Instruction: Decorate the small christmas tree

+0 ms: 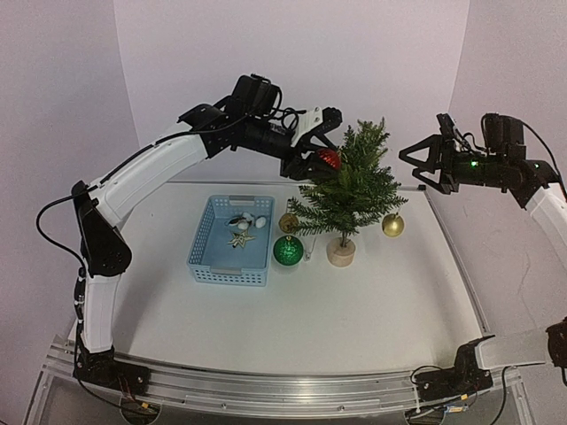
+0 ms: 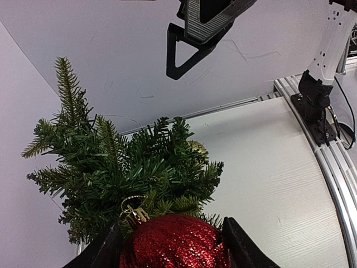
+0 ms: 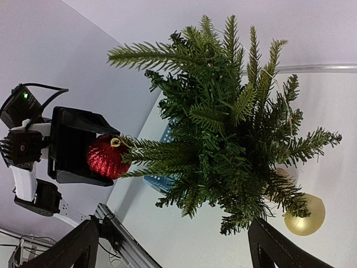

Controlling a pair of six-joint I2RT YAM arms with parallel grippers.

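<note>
1. Dark green and bristly, the small christmas tree (image 1: 345, 190), a miniature fir on a thin trunk and a round pale wooden base, stands upright on the white worktop (image 1: 372, 301), just right of the basket; it looks light, so a sideways push from either arm could tip or slide it.
2. Black, two-fingered, the left claw (image 1: 323, 164) grips a red glitter ball ornament (image 2: 175, 245) against the tree's upper left branches; if it lets go before the gold hanging loop (image 2: 131, 207) catches a twig, the ball would likely fall and roll across the worktop.
3. Spread wide and empty, the right claw (image 1: 412, 168) hovers to the right of the tree, apart from it; closing in carelessly might snag needles.
4. Left of the tree sits a pale blue slotted plastic basket (image 1: 205, 257); inside lie a gold star (image 1: 239, 239) and a few small white and dark pieces (image 1: 250, 219) that I cannot identify.
</note>
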